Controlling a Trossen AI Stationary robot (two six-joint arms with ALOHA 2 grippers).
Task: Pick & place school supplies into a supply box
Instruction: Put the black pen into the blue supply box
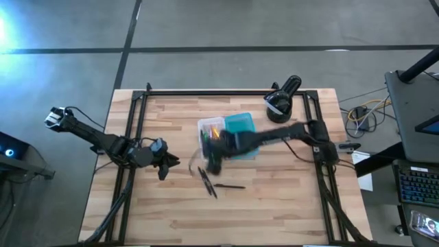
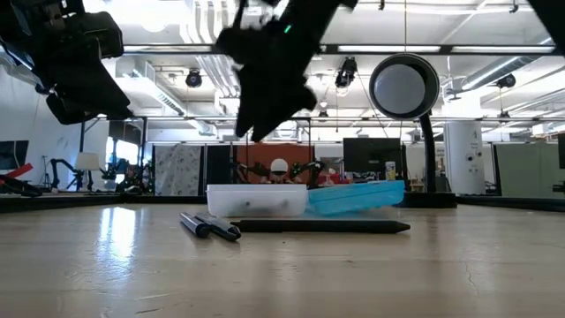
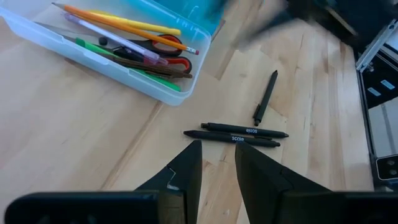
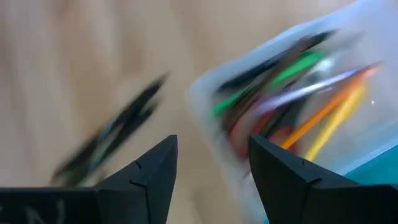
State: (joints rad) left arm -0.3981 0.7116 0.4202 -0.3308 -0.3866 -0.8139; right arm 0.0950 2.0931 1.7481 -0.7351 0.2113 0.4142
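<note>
The supply box's clear tray [image 1: 209, 130] and teal half [image 1: 241, 125] lie open mid-table; the tray [image 3: 93, 59] holds yellow and orange pencils, a green marker and red-handled scissors [image 3: 171, 53]. Three dark pens lie on the wood near it: two side by side [image 3: 239, 134] and one apart [image 3: 266, 96], all also in the high view [image 1: 209, 182]. My right gripper [image 4: 211, 165] is open and empty, above the tray's near corner [image 4: 205, 93]. My left gripper [image 3: 217, 165] is open and empty, left of the pens.
A black round device on a stand [image 1: 282, 99] sits at the table's far right [image 2: 404, 86]. Black frame rails run along both table sides [image 1: 134, 137]. Bare wood lies toward the near edge [image 1: 226, 219].
</note>
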